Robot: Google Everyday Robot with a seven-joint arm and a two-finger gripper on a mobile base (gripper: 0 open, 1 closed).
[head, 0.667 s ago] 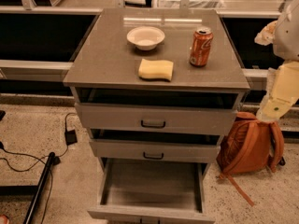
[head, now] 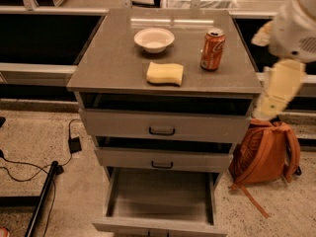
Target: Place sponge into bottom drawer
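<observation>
The sponge [head: 165, 73] is a pale yellow foam block with soft, wavy edges. It lies flat near the front of the smooth grey surface [head: 113, 58], with nothing touching it. Behind it stands a shallow white bowl [head: 154, 39], round and matte, and I see nothing in it. To the right of the sponge an orange-red can [head: 213, 49] stands upright, its metal top catching the light. My claw [head: 270, 105] hangs off the right side of the cabinet, higher than the surface, above an orange fabric backpack [head: 264, 152] slumped on the speckled floor. I cannot tell whether the claw is apart or together. Since the earlier frame my arm [head: 296, 28], white and cream, has drifted a little leftward towards the cabinet, while the sponge, bowl and can sit where they were. The top drawer [head: 163, 125] and middle drawer [head: 163, 159] have flat grey fronts with dark handles and a dark gap above each, so their insides are hidden. The bottom drawer [head: 160, 226] is pulled well out, as before, a wide grey tray with a plain flat floor and nothing in it.
</observation>
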